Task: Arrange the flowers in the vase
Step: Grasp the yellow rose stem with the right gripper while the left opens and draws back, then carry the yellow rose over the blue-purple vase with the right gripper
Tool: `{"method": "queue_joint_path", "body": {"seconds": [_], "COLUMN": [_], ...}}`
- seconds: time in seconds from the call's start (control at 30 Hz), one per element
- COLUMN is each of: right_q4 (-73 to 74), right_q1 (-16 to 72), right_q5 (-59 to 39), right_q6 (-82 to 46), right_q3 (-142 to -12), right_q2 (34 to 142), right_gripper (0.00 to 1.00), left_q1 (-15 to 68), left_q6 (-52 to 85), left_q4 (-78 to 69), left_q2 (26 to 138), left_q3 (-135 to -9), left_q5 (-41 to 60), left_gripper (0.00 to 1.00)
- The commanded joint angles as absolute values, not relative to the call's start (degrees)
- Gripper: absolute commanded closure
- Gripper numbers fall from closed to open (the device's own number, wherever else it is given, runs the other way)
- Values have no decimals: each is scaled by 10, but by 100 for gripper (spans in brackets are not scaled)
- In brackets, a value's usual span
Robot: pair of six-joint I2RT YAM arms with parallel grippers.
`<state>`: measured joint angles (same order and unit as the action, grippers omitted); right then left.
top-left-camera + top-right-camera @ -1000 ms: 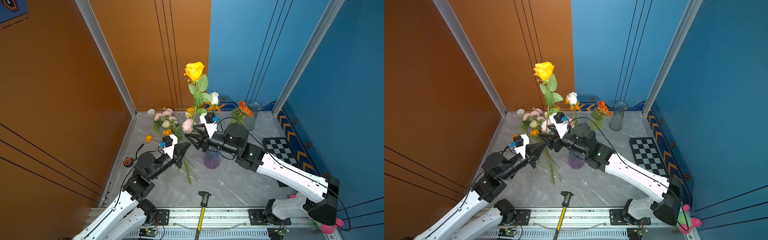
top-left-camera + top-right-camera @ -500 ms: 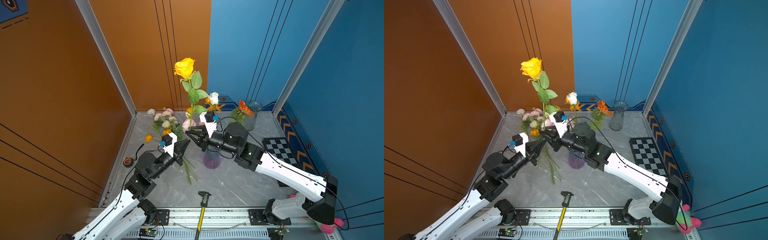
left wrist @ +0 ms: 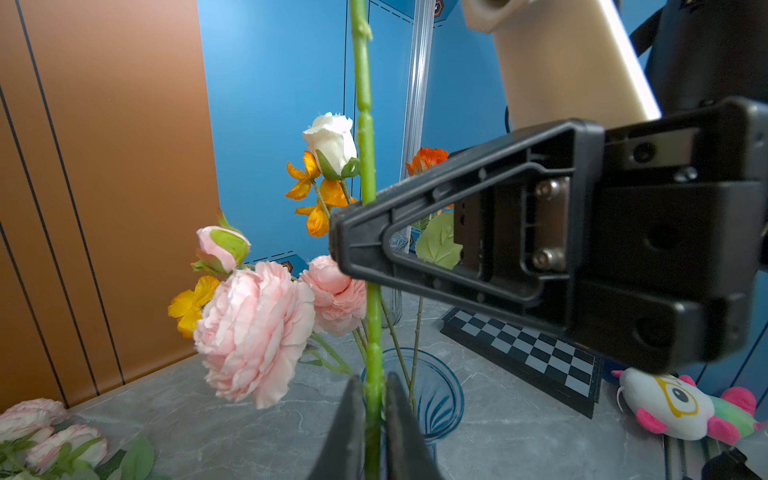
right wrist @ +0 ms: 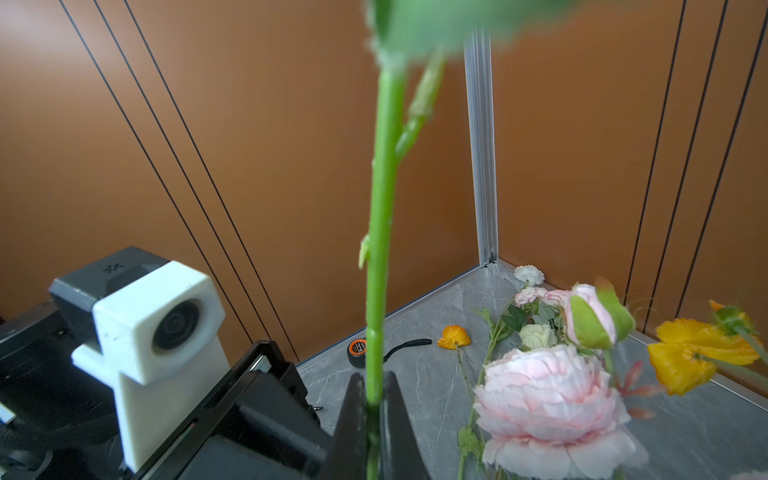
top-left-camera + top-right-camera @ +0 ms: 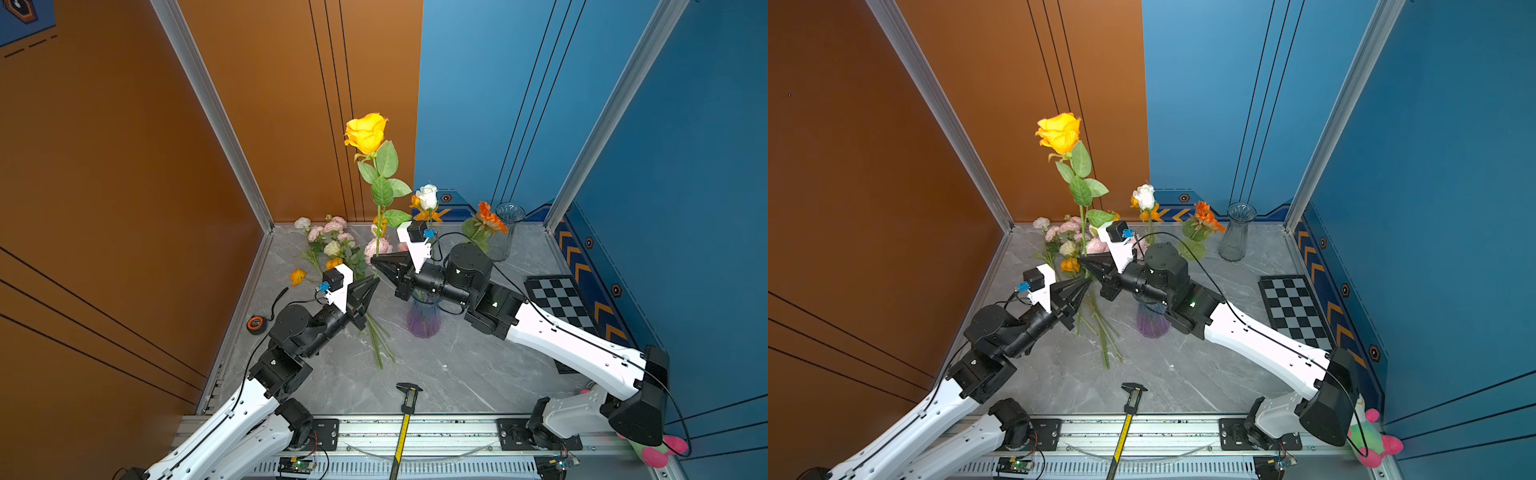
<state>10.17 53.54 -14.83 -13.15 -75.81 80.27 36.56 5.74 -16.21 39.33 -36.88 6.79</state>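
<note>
Both top views: yellow rose (image 5: 366,132) upright in mid-air, just left of the vase (image 5: 423,322), not in yet; right claw (image 5: 376,262) on its stem, left claw (image 5: 373,283) just below. White rose (image 5: 427,196) and a few more stand in the vase, loose flowers (image 5: 332,245) lie on the bench (image 5: 457,365) far left, so plenty to go. Left wrist: jaws a touch apart beside the stem, no real pinch. Right wrist: jaws clamped on the stem; bloom cut off, stem's foot hidden.

Both top views look down over the whole tabletop (image 5: 457,374) — wrist cameras sit close, facing the yellow rose stem (image 3: 366,137) from opposite sides.
</note>
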Motion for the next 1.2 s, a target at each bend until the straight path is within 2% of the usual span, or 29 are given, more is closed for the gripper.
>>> {"method": "queue_joint_path", "body": {"seconds": [0.0,0.03,0.27,0.47,0.7,1.17], "right_q4": [108,103,79,22,68,199], "right_q1": [530,528,504,496,491,466], "right_q5": [-157,-154,-112,-25,90,82], "right_q6": [-123,-115,-56,23,86,94], "right_q3": [-769,-766,-740,-724,-617,-473], "right_q2": [796,789,716,629,552,550], "right_gripper": [100,100,100,100,100,100], "left_q1": [371,370,345,333,332,332], "left_q6": [44,38,-14,-7,4,10], "left_q4": [-179,-178,-69,-67,-79,-81], "left_q2": [388,385,390,389,413,441], "left_q3": [-369,-369,-422,-417,-419,-431], "left_q5": [45,45,129,150,166,166], "left_gripper": [11,2,2,2,2,2]}}
